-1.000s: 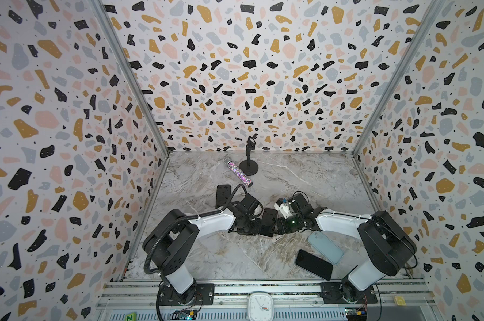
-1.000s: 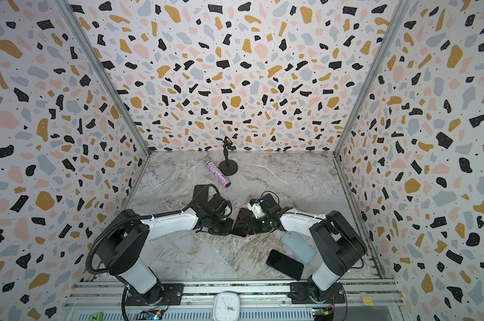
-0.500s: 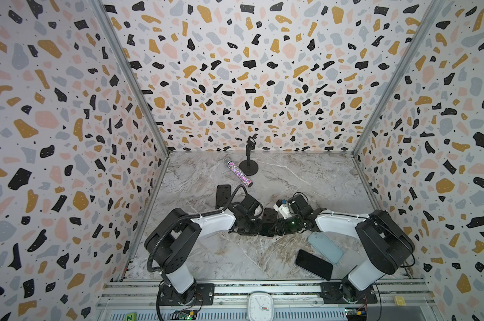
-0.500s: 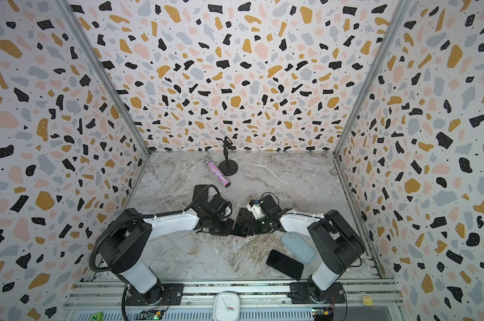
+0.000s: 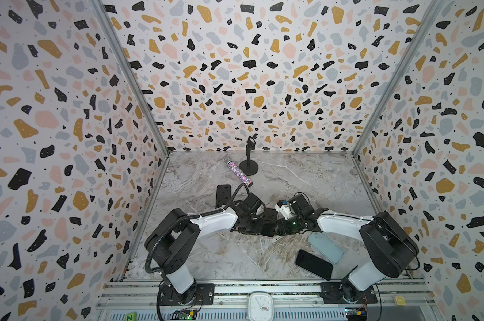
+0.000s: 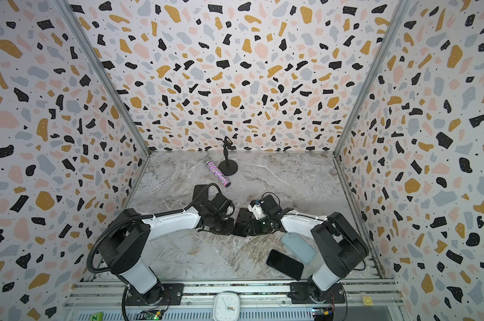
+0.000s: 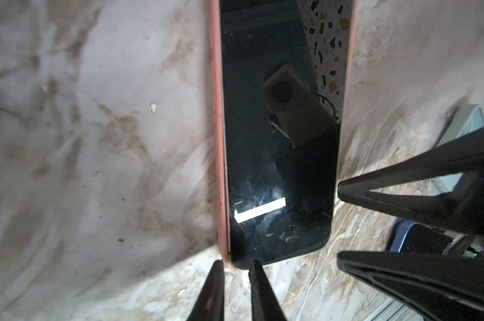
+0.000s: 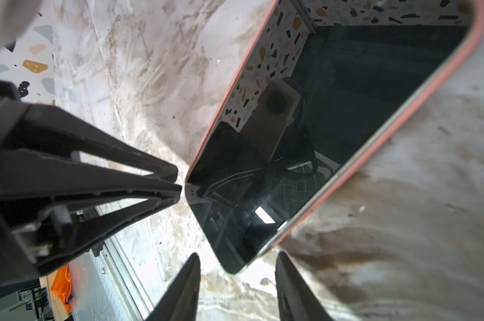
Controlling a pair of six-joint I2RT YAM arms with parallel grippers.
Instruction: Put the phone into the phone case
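Note:
A black-screened phone (image 7: 277, 139) lies face up in a pink phone case (image 7: 218, 139) at mid-table, seen in both top views (image 5: 269, 222) (image 6: 242, 222). Pink rim runs along both long sides (image 8: 396, 116); at the near end the phone's pale edge shows without pink. My left gripper (image 7: 235, 262) stands narrowly open at the case's corner, one fingertip outside the pink rim and the other over the screen's corner. My right gripper (image 8: 238, 254) is open wider, with the phone's other near corner just ahead of its tips and untouched. The two grippers meet nose to nose (image 5: 258, 229) (image 5: 279, 226).
A light blue case (image 5: 325, 247) and a second black phone (image 5: 314, 264) lie at the front right, under the right arm. A dark slab (image 5: 223, 196) lies behind the left arm. A glitter microphone (image 5: 239, 173) and its stand (image 5: 249, 165) sit at the back.
Both arms stay at the phone in the middle of the table. No clear movement shows in the top views.

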